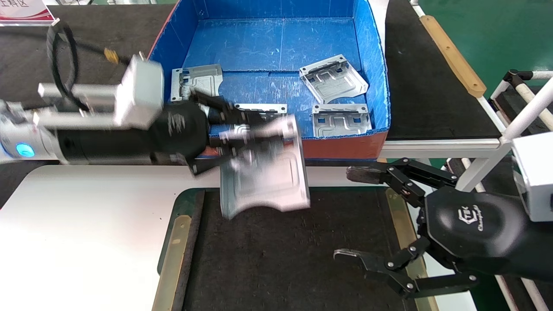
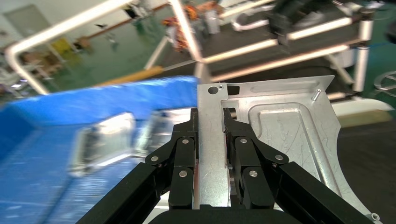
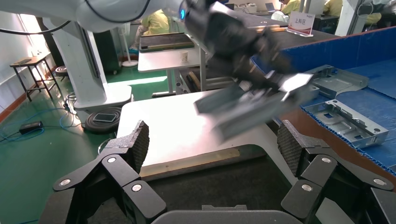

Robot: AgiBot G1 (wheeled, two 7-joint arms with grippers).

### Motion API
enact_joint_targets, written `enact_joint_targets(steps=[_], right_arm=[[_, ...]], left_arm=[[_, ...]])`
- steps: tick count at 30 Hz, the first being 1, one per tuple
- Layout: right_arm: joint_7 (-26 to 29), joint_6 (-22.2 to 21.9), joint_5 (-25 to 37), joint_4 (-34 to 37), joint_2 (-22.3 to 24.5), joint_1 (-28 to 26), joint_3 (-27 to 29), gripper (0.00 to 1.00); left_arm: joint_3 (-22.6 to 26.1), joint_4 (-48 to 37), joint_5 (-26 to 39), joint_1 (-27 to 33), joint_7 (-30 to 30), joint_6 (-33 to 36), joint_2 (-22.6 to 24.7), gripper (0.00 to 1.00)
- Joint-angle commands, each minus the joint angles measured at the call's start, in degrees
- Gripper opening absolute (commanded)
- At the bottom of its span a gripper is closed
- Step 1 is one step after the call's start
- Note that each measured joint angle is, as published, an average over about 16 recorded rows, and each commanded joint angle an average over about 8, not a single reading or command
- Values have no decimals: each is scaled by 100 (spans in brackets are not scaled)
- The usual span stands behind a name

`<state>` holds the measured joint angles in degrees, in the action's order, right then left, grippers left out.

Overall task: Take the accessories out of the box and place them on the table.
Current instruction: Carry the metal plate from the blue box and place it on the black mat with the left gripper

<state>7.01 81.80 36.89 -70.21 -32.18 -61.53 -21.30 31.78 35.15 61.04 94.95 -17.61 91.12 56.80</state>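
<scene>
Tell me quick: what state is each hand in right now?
Left hand: closed on a metal plate, carried above the table's mat, outside the box.
Right hand: open, empty, over the mat's right side.

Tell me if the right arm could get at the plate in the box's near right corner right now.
Probably yes. The right gripper hangs open over the mat, and that plate lies uncovered; only the box's low front wall stands between. The left gripper holds its plate farther left.
</scene>
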Motion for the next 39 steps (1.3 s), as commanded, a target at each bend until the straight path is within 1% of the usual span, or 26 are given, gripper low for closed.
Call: enact_joint_targets(steps=[1, 5, 9, 14, 23, 28, 32, 39], right_arm=[[0, 0, 0, 0, 0, 0, 0, 100], [0, 0, 0, 0, 0, 0, 0, 100], [0, 0, 0, 0, 0, 0, 0, 100], [0, 0, 0, 0, 0, 0, 0, 100], [0, 0, 0, 0, 0, 0, 0, 100], [0, 0, 0, 0, 0, 0, 0, 100], [0, 0, 0, 0, 0, 0, 0, 100], [0, 0, 0, 0, 0, 0, 0, 100]], left_arm=[[163, 129, -115, -121, 4, 44, -62, 0], [523, 528, -261, -505, -240, -29, -154, 0], [726, 565, -204, -813, -725, -232, -16, 0], [845, 174, 10, -1053, -1246, -732, 477, 0], [942, -743, 250, -1182, -1803, -1781, 1643, 0], [1044, -1032, 256, -1237, -2173, -2227, 2067, 0], [1272, -930, 70, -1359, -2201, -2647, 2176, 0], [1828, -544, -477, -1565, -1795, -3594, 2220, 0]])
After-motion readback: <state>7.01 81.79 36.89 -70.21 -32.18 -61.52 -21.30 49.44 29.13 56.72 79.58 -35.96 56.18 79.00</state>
